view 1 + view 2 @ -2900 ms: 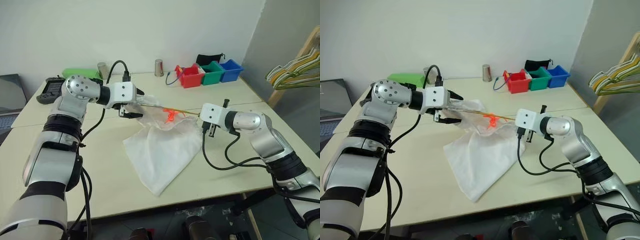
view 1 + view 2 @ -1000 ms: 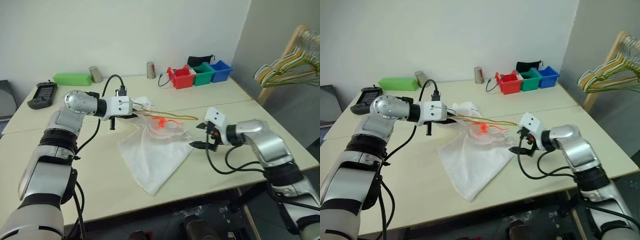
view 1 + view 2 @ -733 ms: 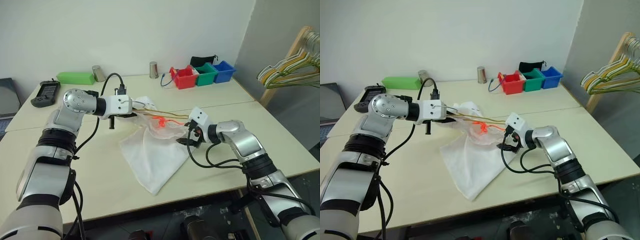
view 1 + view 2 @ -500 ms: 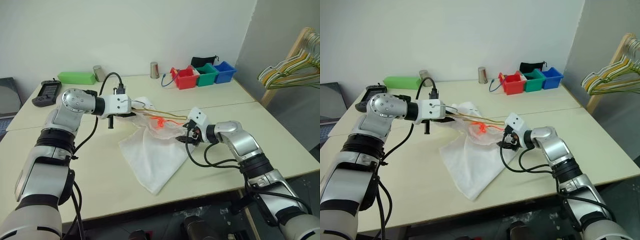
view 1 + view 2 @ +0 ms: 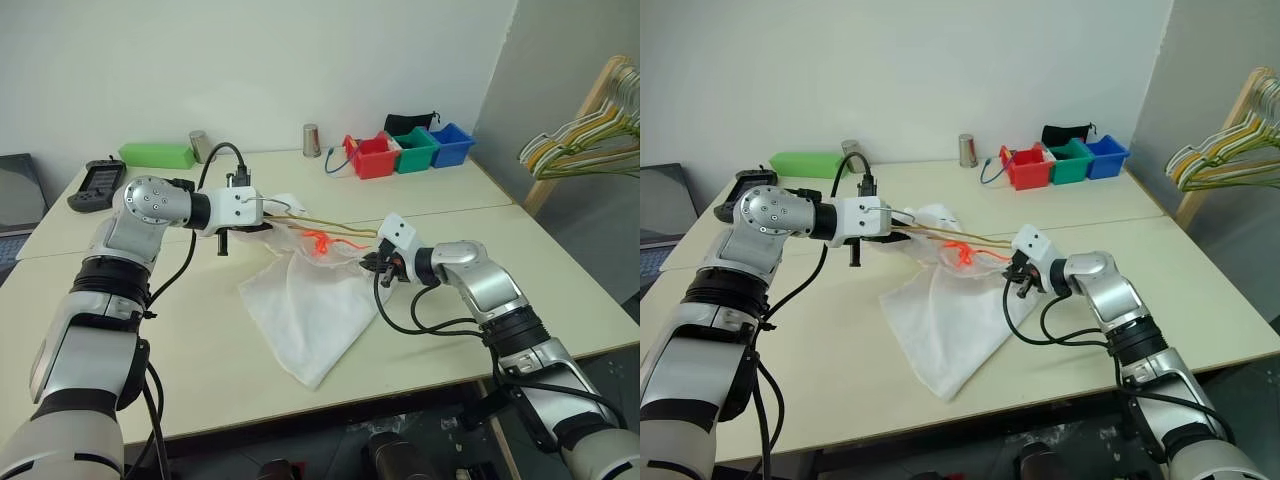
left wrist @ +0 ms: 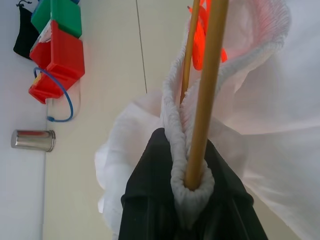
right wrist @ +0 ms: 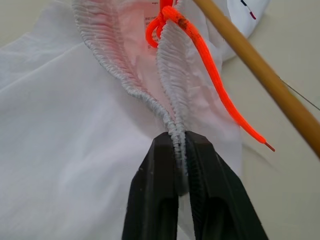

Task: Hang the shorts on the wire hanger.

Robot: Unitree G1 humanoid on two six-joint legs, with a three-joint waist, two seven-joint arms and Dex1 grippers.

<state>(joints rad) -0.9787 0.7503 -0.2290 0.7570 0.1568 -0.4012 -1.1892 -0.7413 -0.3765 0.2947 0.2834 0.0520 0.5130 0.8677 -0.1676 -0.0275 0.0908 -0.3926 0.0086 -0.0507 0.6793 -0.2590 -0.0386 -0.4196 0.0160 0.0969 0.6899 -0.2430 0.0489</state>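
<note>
The white shorts (image 5: 312,308) lie spread on the table, their gathered waistband lifted toward the back. The wire hanger (image 5: 333,226) is yellow-orange and runs through the waistband above the table. An orange drawstring (image 7: 212,90) hangs from the waistband beside it. My left gripper (image 5: 263,226) is shut on the hanger's end, with the waistband (image 6: 175,125) wrapped around the wire between its fingers (image 6: 150,200). My right gripper (image 5: 373,264) is shut on the waistband's right corner (image 7: 175,125), just below the hanger (image 7: 260,62).
Red (image 5: 372,158), green (image 5: 411,149) and blue (image 5: 447,143) bins stand at the back right, with two metal cups (image 5: 312,140) (image 5: 199,146), a green box (image 5: 156,155) and a black handset (image 5: 95,186) along the back. A bunch of hangers (image 5: 580,145) hangs off a wooden rack past the table's right edge.
My right gripper moved left to the waistband's corner and went from open to shut on it. The left gripper closed on the hanger's end.
</note>
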